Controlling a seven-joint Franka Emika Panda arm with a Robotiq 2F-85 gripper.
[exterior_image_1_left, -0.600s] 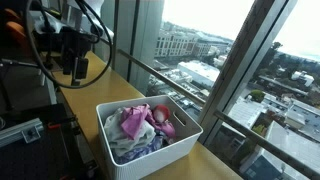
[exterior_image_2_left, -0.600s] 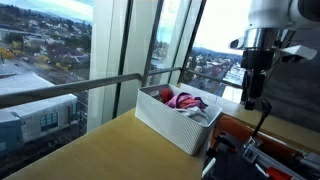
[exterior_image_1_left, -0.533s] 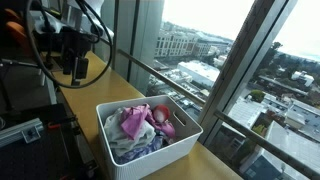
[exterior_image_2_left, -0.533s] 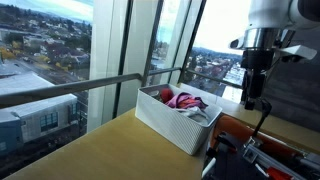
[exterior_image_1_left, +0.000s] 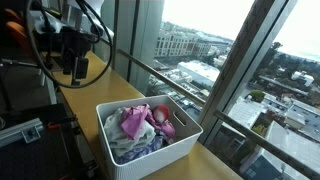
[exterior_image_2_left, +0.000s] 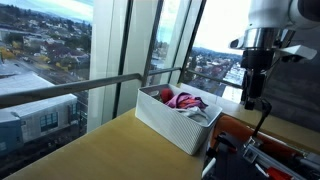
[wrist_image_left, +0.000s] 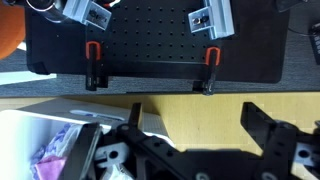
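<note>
Wooden table (exterior_image_2_left: 90, 150); gripper (exterior_image_2_left: 255, 100) jaws wide, near cloth-filled bin (exterior_image_2_left: 165, 125).

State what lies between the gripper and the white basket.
Nothing but bare wooden tabletop separates the gripper from the white basket; the wrist view shows it.

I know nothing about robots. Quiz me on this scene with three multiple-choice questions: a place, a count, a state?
1. Where does the white bin stand? A on the floor; B on the wooden tabletop by the window; C on a chair.
2. How many red clamps grip the black board in the wrist view? A one; B two; C four.
3. How is the end effector? A open, empty; B shut, empty; C shut on a bottle.
Answers: B, both exterior views show it there; B, one near each side; A, its jaws stand wide apart.
</note>
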